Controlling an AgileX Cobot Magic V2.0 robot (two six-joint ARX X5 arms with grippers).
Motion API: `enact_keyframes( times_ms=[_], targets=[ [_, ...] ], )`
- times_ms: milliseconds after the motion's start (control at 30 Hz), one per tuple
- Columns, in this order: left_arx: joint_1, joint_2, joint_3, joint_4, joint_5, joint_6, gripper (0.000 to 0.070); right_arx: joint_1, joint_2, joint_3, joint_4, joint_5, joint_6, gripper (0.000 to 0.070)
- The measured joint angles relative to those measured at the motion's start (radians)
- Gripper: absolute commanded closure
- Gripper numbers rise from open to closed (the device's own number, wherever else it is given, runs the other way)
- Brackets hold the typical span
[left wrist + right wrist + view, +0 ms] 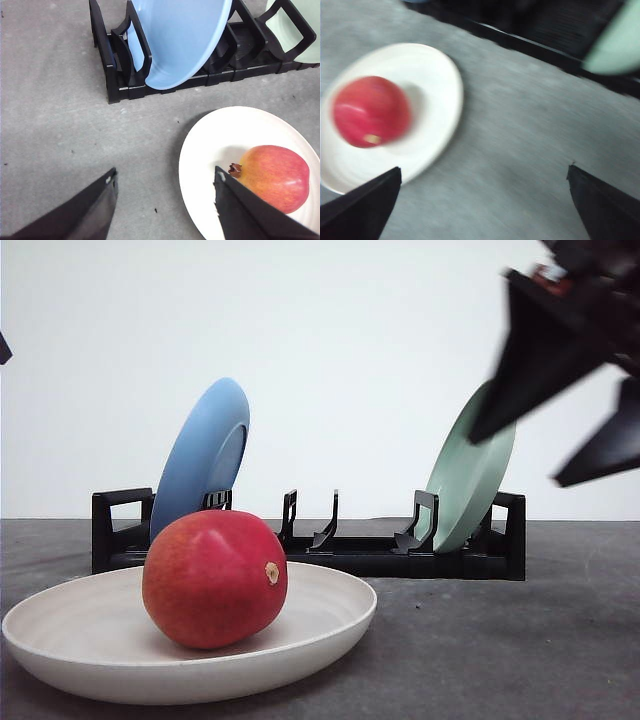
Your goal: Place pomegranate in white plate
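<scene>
The pomegranate [215, 578], red with an orange blush and a small tan scar, lies on its side in the white plate [330, 615] at the near left of the table. My right gripper [517, 460] hangs open high at the right, blurred, well clear of the fruit. From its wrist view, the right gripper [483, 171] is open over bare table, with the pomegranate [370, 111] and white plate [435, 90] off to one side. My left gripper [165, 175] is open and empty above the table, one finger overlapping the white plate [220, 135] beside the pomegranate [275, 177].
A black dish rack [330, 555] runs across the table behind the white plate. A blue plate [200, 455] stands on edge in its left end and a pale green plate [470, 480] in its right end. The grey tabletop [500, 640] lies in front.
</scene>
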Motion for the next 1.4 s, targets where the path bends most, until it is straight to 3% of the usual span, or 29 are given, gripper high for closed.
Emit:
enact_keyframes(
  times_ms=[200, 233, 267, 300, 333, 367, 433, 1067, 1200, 1400],
  targets=[
    [0.0, 0.0, 0.0, -0.002, 0.0, -0.002, 0.034, -0.09, -0.027, -0.006, -0.014, 0.001, -0.011, 0.0041],
    [0.0, 0.0, 0.0, -0.002, 0.0, -0.004, 0.0357, -0.09, -0.027, -0.006, -0.014, 0.0, -0.012, 0.0087],
    [0.0, 0.0, 0.0, -0.002, 0.0, -0.005, 0.0388, -0.09, -0.027, -0.006, -0.016, 0.0, -0.012, 0.0174],
    [0.0, 0.0, 0.0, -0.002, 0.0, -0.004, 0.0562, -0.09, -0.027, -0.006, -0.018, 0.0, -0.012, 0.0406],
    [0.0, 0.0, 0.0, -0.001, 0.0, -0.004, 0.0657, -0.09, -0.027, -0.006, -0.019, 0.0, -0.012, 0.058],
    [0.0, 0.0, 0.0, 0.001, 0.0, -0.005, 0.0673, -0.09, -0.027, -0.006, -0.019, 0.0, -0.012, 0.0694],
    [0.0, 0.0, 0.0, 0.002, 0.0, -0.013, 0.0697, -0.09, -0.027, -0.006, -0.019, 0.0, -0.013, 0.0668],
    [0.005, 0.0, 0.0, 0.005, 0.0, -0.016, 0.0696, -0.09, -0.027, -0.006, -0.019, -0.001, -0.014, 0.0668],
    [0.057, -0.039, -0.069, 0.076, 0.001, -0.012, 0.0696, -0.09, -0.027, -0.006, -0.019, -0.001, -0.014, 0.0668],
    [0.174, -0.191, -0.287, 0.281, 0.0, -0.02, 0.0696, -0.09, -0.027, -0.006, -0.019, -0.001, -0.014, 0.0668]
  ],
)
